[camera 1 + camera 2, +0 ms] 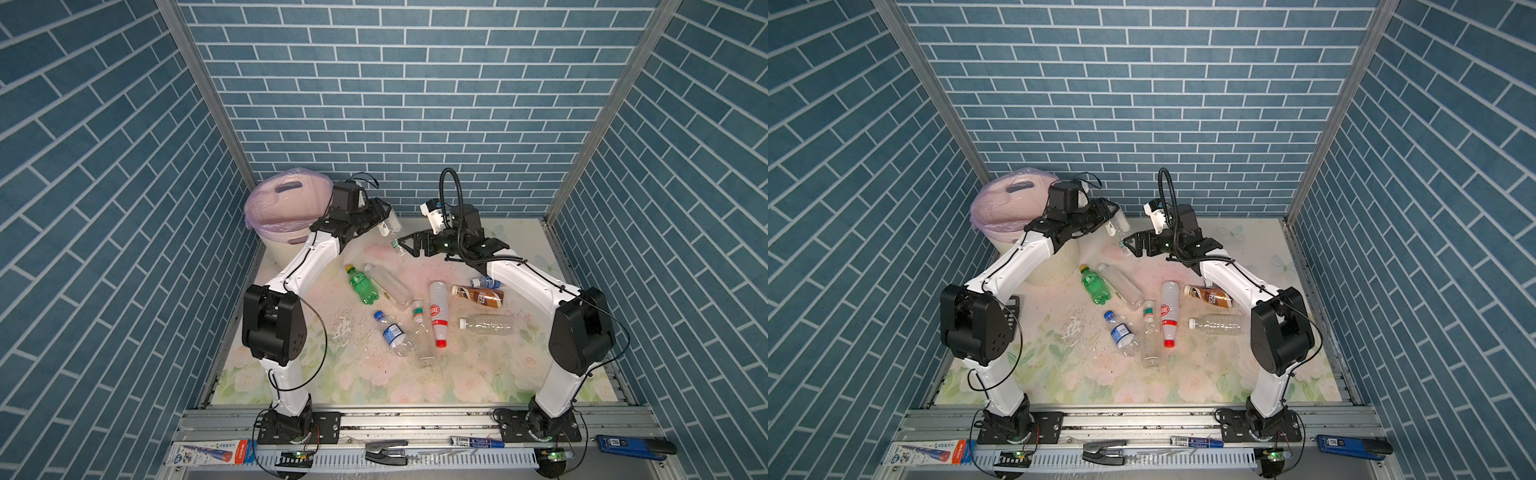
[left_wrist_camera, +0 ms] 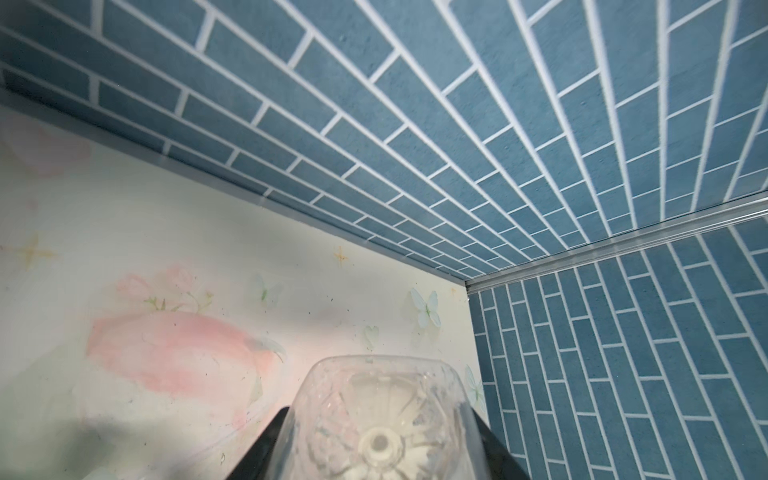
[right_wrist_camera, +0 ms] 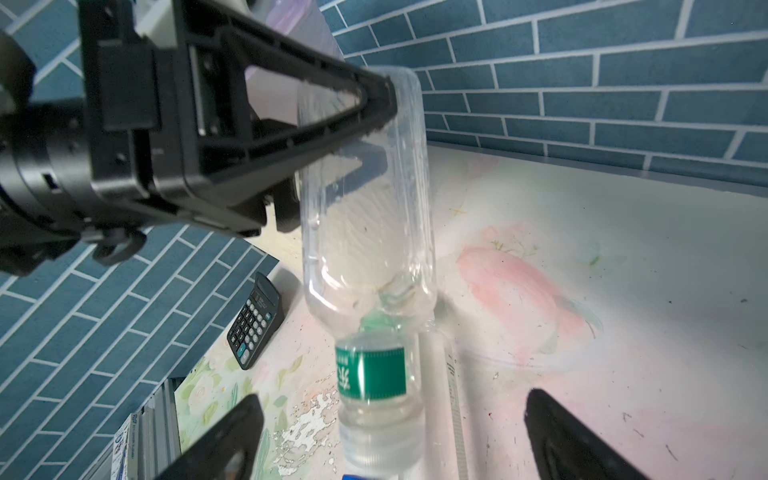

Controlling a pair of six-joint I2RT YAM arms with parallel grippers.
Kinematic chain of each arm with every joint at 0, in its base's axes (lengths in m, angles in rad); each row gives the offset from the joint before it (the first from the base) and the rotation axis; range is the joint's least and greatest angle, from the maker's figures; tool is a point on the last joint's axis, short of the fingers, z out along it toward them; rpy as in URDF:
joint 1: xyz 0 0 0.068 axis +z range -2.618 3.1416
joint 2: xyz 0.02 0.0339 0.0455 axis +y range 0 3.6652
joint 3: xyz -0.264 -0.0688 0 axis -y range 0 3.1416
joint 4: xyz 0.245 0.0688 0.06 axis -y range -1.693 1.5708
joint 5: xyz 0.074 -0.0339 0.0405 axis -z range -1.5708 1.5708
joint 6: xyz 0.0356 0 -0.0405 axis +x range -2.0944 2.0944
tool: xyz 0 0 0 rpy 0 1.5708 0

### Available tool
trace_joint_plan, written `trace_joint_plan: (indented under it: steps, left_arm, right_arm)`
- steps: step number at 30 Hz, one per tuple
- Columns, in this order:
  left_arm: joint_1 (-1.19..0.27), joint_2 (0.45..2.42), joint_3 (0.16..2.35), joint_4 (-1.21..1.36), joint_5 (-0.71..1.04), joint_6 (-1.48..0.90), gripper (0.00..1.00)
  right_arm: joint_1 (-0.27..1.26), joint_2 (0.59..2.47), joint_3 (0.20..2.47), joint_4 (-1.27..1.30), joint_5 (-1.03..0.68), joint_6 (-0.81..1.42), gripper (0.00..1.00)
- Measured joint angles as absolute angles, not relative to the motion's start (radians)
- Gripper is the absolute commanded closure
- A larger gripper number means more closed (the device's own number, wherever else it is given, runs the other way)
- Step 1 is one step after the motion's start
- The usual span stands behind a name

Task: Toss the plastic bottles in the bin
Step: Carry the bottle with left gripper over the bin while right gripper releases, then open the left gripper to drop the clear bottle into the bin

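— Why does the clear bottle (image 3: 365, 232) hang cap down above the table (image 1: 519, 374)?

— The left gripper (image 1: 385, 218) is clamped round the upper part of its body, near the base, so the neck end dangles beneath.

— And the right gripper (image 1: 402, 244)?

— Its jaws stand wide apart on either side of the neck end, gripping nothing. It reads as a hand-over. The bin (image 1: 280, 249) sits in the far left corner, just behind the left arm, so that arm likely has the shorter carry.

— And the rest?

— The other bottles (image 1: 438, 316) lie scattered mid-table, none of them lifted yet.
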State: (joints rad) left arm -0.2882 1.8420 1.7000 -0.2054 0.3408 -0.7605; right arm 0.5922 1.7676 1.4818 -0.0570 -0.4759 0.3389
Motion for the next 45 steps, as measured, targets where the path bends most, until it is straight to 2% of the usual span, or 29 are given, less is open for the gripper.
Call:
trace_joint_plan:
  steps: [13,24,31,36,37,39,41,45]
  left_arm:
    - [-0.197,1.739,1.946,-0.303,0.317,-0.516,0.54]
    - [-0.097,1.636,2.212,-0.338,0.163,-0.165,0.53]
    - [-0.052,1.572,2.243,-0.298,0.123,-0.051,0.52]
    - [-0.009,1.574,2.148,-0.247,0.11,-0.047,0.52]
    - [0.006,1.585,2.127,-0.249,0.099,-0.06,0.47]
    - [0.046,1.641,2.107,-0.289,0.076,-0.1,0.2]
    - [0.076,1.715,2.109,-0.348,0.071,-0.133,0.01]
    - [0.094,1.785,2.046,-0.423,0.098,-0.178,0.01]
  right_arm:
    - [0.692,1.741,1.637,-0.15,-0.392,0.193,0.01]
    - [0.746,1.741,1.786,-0.149,-0.393,0.148,0.01]
    - [0.754,1.75,1.791,-0.149,-0.397,0.148,0.01]
    - [0.754,1.769,1.791,-0.15,-0.401,0.149,0.01]
    - [0.755,1.771,1.791,-0.151,-0.4,0.149,0.01]
    - [0.755,1.771,1.791,-0.151,-0.4,0.149,0.01]
    - [0.755,1.771,1.791,-0.15,-0.4,0.149,0.01]
    - [0.755,1.771,1.791,-0.154,-0.4,0.149,0.01]
